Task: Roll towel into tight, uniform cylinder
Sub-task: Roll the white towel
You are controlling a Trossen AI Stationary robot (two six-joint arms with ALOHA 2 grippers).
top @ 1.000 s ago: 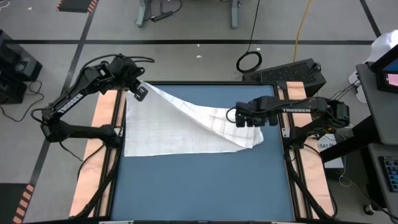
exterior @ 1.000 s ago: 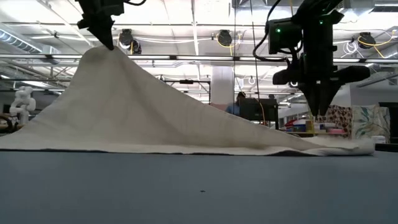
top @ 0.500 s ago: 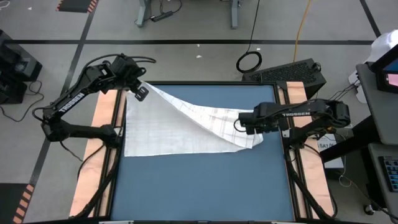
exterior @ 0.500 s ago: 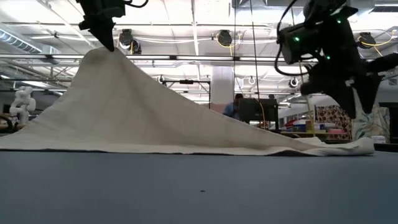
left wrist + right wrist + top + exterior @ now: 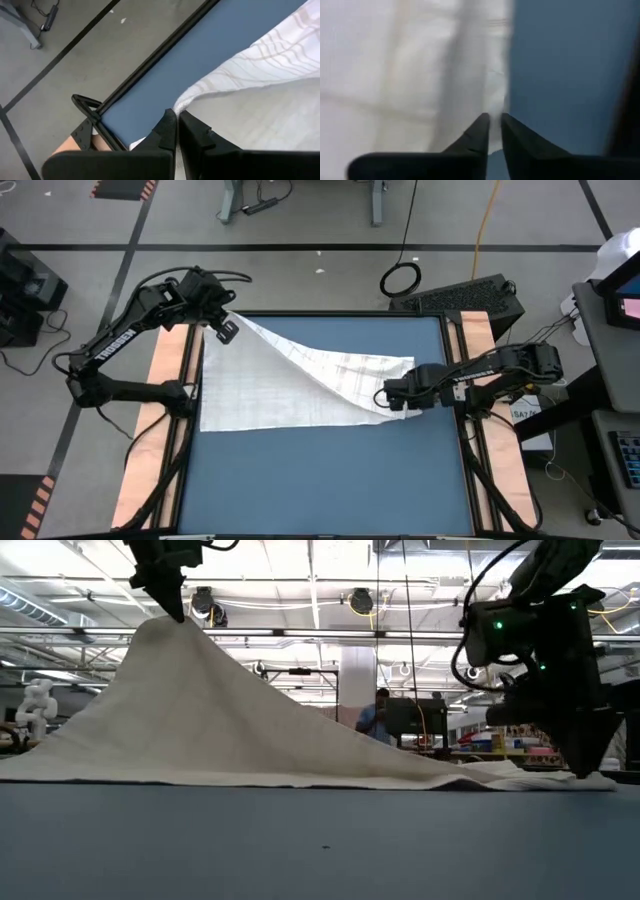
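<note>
left gripper point(image 5: 222, 326): clenched on towel point(image 5: 290, 385) far-left corner, raised | right gripper point(image 5: 392, 395): pinching towel's near-right edge, low on table point(image 5: 330, 470)

On my left arm point(image 5: 118, 340), at the left of the high view, I can read the white word "TROSSEN" along the dark link. On my right arm point(image 5: 500, 365) the lettering reads the same.

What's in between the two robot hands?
The towel. In the high view it stretches from the left gripper, which holds one corner up, down across the blue table to the right gripper at its other end.
</note>
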